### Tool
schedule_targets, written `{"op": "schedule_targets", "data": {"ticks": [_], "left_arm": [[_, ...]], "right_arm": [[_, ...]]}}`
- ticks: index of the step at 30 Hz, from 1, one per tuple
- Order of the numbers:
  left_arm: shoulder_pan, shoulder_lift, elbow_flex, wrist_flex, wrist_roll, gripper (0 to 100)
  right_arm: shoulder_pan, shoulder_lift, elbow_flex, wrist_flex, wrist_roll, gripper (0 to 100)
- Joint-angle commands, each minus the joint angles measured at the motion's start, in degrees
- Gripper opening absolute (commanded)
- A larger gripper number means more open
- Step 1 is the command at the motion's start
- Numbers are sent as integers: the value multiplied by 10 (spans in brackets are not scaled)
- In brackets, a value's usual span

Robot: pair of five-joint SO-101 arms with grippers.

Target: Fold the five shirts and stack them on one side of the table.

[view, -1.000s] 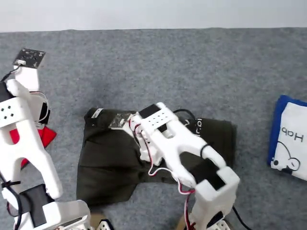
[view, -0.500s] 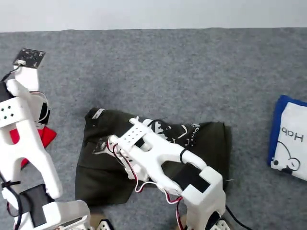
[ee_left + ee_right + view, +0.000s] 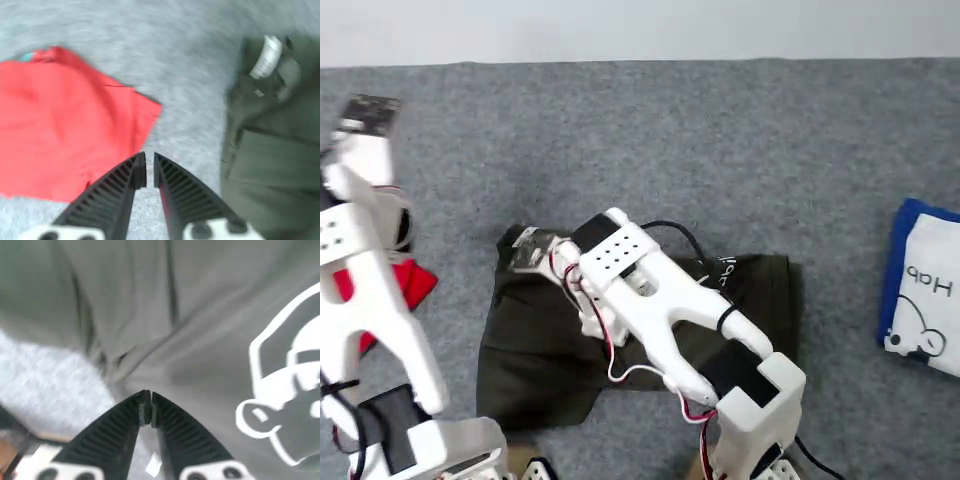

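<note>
At mid-tabletop [image 3: 720,150], the limp olive shirt [image 3: 535,330] is lying rumpled, its middle hidden under the right arm. The right tool [image 3: 145,407] is pointing closed at its soft folds. The left tool [image 3: 146,170] is hanging closed and empty by the red shirt [image 3: 65,125]. A folded blue-and-white shirt [image 3: 925,290] is sitting cut off at the edge.

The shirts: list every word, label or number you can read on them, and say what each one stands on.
White shirt: dark lettering, cut off at the picture's edge; no whole word readable.
Dark shirt: white print, part hidden by an arm; unreadable.
Its collar label: too small.
</note>
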Motion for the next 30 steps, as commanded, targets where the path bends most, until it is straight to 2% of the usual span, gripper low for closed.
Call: {"op": "schedule_targets", "data": {"ticks": [1,9,13,16,21,25,30], "left_arm": [[-39,-47,-43,12,18,33],[-120,-171,3,13,17,33],[-175,-194,74,12,-6,33],[-205,-193,107,11,-10,33],[-219,-193,118,11,-11,33],[-218,-192,118,11,-11,33],[-221,-193,118,11,-10,33]], "right_arm": [[-37,-29,-24,50,-4,10],[-65,-73,-24,59,-55,10],[-95,-72,-23,51,-98,10],[-120,-65,-23,21,-100,10],[-167,-41,-23,-36,-99,25],[-211,-15,-23,-43,-103,118],[-256,7,-23,-43,-102,133]]}}
